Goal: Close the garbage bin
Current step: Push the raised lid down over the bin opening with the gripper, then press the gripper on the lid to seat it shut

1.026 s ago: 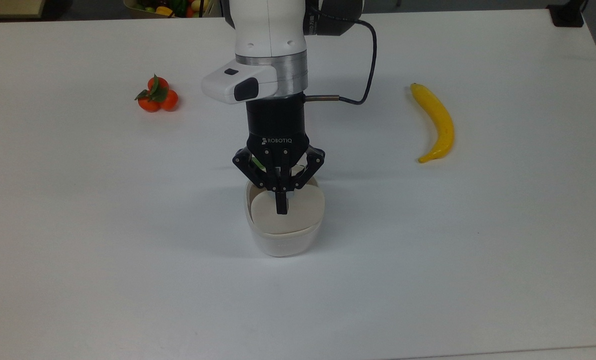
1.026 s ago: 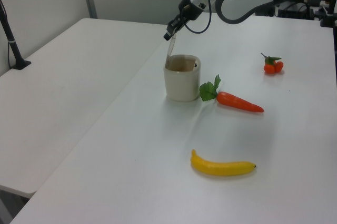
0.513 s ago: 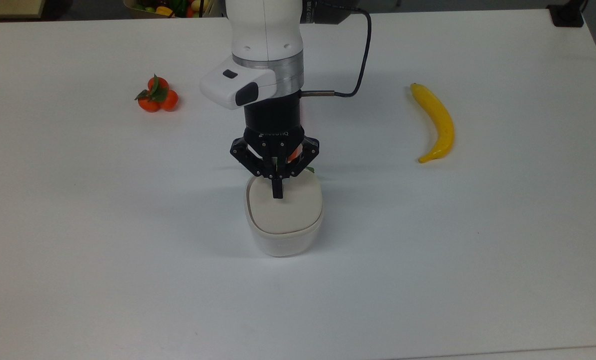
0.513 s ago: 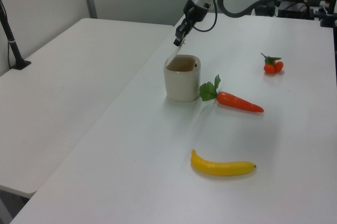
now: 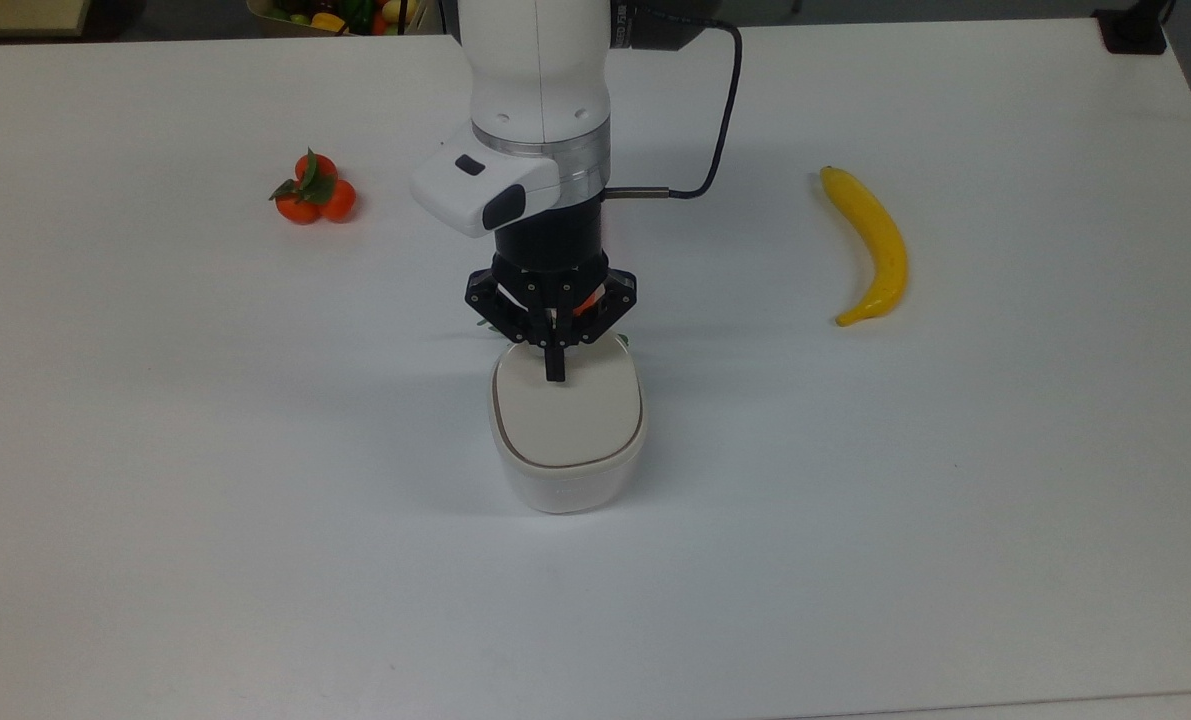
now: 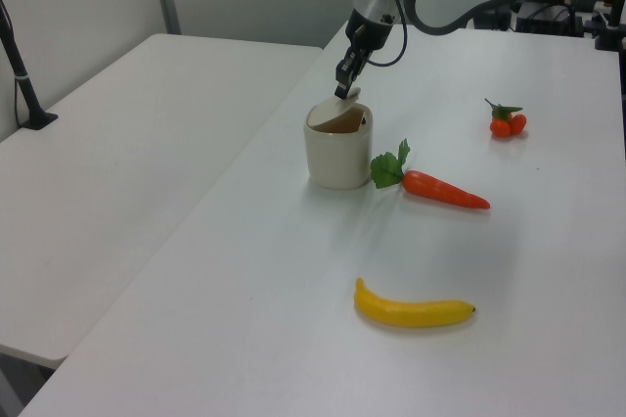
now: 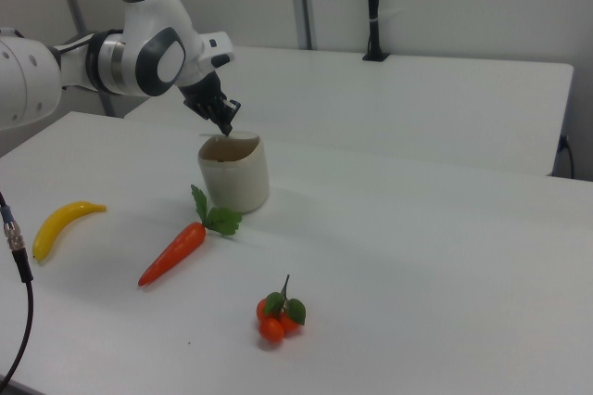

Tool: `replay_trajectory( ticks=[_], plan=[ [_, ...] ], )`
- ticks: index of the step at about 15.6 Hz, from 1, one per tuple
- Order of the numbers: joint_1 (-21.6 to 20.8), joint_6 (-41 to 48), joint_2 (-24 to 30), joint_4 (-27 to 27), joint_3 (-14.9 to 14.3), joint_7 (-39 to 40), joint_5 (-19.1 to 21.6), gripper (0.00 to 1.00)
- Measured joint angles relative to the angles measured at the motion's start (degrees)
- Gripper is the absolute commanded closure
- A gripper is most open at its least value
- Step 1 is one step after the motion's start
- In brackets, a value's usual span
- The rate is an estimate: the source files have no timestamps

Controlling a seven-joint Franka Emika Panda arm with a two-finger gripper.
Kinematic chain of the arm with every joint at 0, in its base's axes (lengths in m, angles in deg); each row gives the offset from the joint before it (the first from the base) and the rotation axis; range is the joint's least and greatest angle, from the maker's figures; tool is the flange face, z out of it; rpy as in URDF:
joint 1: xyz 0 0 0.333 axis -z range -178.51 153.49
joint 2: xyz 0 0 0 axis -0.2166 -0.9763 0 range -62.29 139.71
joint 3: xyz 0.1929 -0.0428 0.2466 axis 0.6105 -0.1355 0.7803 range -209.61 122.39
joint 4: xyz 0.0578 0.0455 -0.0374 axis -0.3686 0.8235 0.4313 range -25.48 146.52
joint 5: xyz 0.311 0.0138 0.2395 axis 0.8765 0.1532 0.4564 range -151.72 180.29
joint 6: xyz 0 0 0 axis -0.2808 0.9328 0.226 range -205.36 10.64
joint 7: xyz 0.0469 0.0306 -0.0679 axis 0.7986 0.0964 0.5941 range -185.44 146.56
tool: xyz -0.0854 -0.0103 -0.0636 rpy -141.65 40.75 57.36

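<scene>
The garbage bin point(image 5: 565, 480) is a small white tub standing mid-table, with a beige lid point(image 5: 567, 418) lying almost flat over it. In the left view the lid point(image 6: 331, 115) is still tilted, with a narrow gap over the bin point(image 6: 337, 155). My gripper point(image 5: 554, 372) points down with its fingers shut together, their tips resting on the lid's raised edge opposite the hinge side. It holds nothing. In the right view the gripper point(image 7: 227, 130) touches the top of the bin point(image 7: 235, 175).
A carrot point(image 6: 445, 189) with green leaves lies right beside the bin. A banana point(image 5: 873, 245) lies at the top view's right. A cluster of small tomatoes point(image 5: 313, 190) sits at the top view's left. The white table point(image 5: 205, 520) surrounds them.
The lid has swung from nearly upright down to almost flat. The gripper has followed it, moving down and toward the arm's base, fingers staying shut.
</scene>
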State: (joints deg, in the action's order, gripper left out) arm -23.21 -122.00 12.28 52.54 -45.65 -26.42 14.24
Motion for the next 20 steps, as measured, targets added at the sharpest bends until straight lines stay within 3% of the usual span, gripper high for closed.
replay_trajectory(
  ticks=[20],
  plan=[
    [-1.59, 3.32, -0.72, 1.8, 0.13, 1.3, -2.06, 1.0]
  ],
)
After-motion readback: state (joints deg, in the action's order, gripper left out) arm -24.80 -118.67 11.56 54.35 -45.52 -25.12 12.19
